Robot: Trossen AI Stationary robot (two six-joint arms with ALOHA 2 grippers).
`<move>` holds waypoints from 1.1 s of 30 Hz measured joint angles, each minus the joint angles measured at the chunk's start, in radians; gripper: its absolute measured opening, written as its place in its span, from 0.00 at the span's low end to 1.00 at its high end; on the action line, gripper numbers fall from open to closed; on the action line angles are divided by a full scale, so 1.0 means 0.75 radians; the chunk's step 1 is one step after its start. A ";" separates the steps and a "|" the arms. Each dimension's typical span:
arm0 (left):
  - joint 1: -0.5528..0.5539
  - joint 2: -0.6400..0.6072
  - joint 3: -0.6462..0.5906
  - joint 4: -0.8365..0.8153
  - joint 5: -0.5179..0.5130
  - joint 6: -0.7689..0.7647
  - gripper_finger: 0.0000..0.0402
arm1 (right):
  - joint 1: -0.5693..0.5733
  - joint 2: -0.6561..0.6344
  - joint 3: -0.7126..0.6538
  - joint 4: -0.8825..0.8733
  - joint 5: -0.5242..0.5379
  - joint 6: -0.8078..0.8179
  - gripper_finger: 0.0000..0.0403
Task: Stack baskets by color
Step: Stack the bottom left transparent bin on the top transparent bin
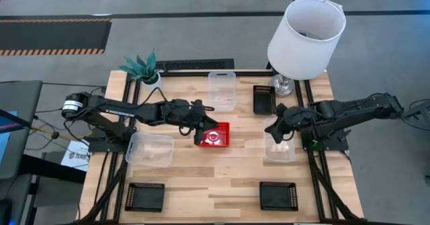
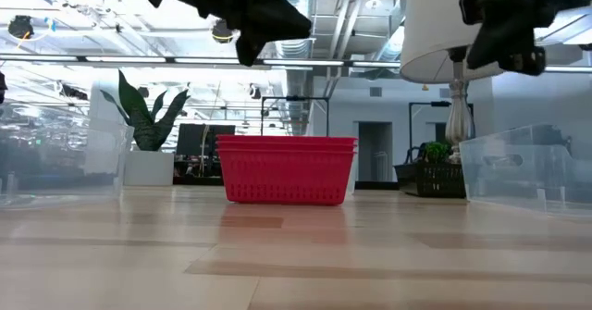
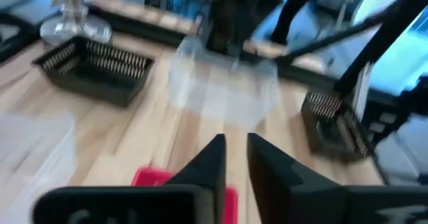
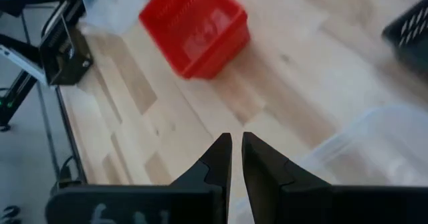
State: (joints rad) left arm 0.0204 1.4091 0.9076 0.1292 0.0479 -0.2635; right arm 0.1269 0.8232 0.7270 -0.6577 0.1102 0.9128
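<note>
Red baskets (image 1: 214,135), mesh-walled and nested, sit mid-tabletop (image 1: 222,178). Left gripper (image 1: 199,126) hovers above them, jaws slightly parted, empty. Right gripper (image 1: 274,132), jaws nearly together, holds nothing.

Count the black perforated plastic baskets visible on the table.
3: one black perforated plastic basket beside the lamp base, one at the near left corner, one at the near right. None looks stacked, so none seems hidden.
</note>
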 joint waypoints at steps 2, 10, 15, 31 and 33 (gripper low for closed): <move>0.000 -0.004 0.095 -0.212 -0.001 0.059 0.20 | -0.028 0.000 0.016 -0.001 0.002 -0.042 0.16; -0.040 -0.005 0.555 -1.474 -0.057 0.247 0.41 | -0.095 0.000 0.057 0.015 0.006 -0.224 0.25; -0.036 -0.057 0.554 -1.879 -0.121 0.180 0.47 | -0.116 0.000 0.057 0.015 0.007 -0.285 0.31; -0.041 -0.076 -0.003 -1.743 -0.012 0.419 0.47 | -0.082 0.012 0.057 0.016 0.020 -0.345 0.35; -0.042 -0.076 -0.054 -1.697 -0.072 0.396 0.47 | -0.071 0.012 0.057 0.016 0.020 -0.345 0.35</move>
State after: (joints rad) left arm -0.0108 1.3521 0.8672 -1.1433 -0.0058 0.0335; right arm 0.0734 0.8322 0.7696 -0.6457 0.1253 0.6537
